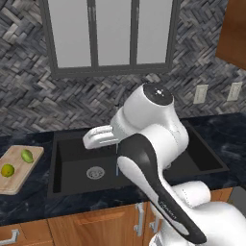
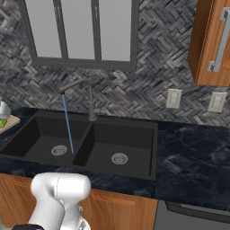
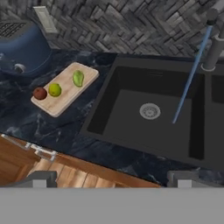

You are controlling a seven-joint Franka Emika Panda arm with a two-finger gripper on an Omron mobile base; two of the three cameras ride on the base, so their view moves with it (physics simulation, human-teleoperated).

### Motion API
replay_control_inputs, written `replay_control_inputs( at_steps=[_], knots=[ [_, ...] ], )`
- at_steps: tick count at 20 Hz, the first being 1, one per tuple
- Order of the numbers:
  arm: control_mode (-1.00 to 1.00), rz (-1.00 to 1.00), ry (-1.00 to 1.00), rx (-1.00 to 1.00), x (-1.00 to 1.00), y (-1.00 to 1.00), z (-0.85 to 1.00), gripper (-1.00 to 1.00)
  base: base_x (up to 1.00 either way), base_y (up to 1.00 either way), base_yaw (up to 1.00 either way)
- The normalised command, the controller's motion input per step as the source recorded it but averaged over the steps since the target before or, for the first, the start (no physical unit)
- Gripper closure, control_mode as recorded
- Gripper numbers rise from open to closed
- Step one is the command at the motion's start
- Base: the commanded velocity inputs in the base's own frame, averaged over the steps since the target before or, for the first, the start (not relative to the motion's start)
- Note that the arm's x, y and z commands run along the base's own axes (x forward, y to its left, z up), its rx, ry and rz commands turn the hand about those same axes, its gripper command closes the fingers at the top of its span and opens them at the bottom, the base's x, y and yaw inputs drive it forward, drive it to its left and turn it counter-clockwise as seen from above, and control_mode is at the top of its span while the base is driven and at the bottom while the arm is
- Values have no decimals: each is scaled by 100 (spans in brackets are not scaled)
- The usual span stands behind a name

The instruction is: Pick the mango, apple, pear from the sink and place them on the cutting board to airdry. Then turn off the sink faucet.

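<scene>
My gripper (image 3: 109,177) hangs open and empty; the sink faucet (image 3: 213,43) stands beyond the sink (image 3: 100,109), upper right.

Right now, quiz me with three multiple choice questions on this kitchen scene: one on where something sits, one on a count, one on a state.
1. Where is the apple?
A. in the sink
B. on the cutting board
C. on the floor

2. How many fruits lie on the board?
A. one
B. three
C. five

3. What is the sink faucet doing?
A. running
B. off
C. lying detached in the basin

Answers: 1 B, the red fruit rests at the board's end. 2 B, red, yellow-green and green fruits. 3 A, a blue stream falls into the basin.
</scene>
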Motion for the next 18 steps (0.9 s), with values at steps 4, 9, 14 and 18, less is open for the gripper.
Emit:
replay_control_inputs(
  at_steps=[4, 9, 14, 18],
  knots=[
    [-100, 0, 0, 0, -51, -61, 40, -100, 0, 0, 0],
    [-100, 0, 0, 0, -34, -55, 34, -100, 0, 0, 0],
    [-100, 0, -3, 0, -37, -59, 23, -100, 0, 0, 0],
    [-100, -1, -9, 0, -51, -78, 28, -100, 0, 0, 0]
  ],
)
